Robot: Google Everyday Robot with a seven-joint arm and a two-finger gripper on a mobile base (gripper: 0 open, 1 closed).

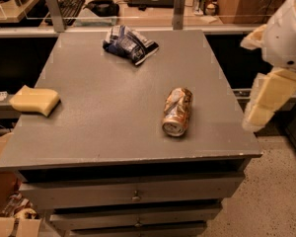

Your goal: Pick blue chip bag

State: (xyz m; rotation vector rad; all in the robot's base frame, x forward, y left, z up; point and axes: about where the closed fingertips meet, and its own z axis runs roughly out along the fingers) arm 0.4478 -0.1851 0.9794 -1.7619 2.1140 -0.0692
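Note:
The blue chip bag [129,44] is a crumpled dark-blue foil bag with white patches. It lies near the far edge of the grey table top [108,107], left of centre. My gripper [260,68] hangs off the table's right side, level with the can and well to the right of and nearer than the bag. Its two pale yellow fingers [270,97] stand apart with nothing between them.
A crushed orange-gold can [177,111] lies on the table's right half. A yellow sponge block [34,100] sits at the left edge. Drawers [133,194] are below the top. A desk with a keyboard [69,5] and two posts stands behind.

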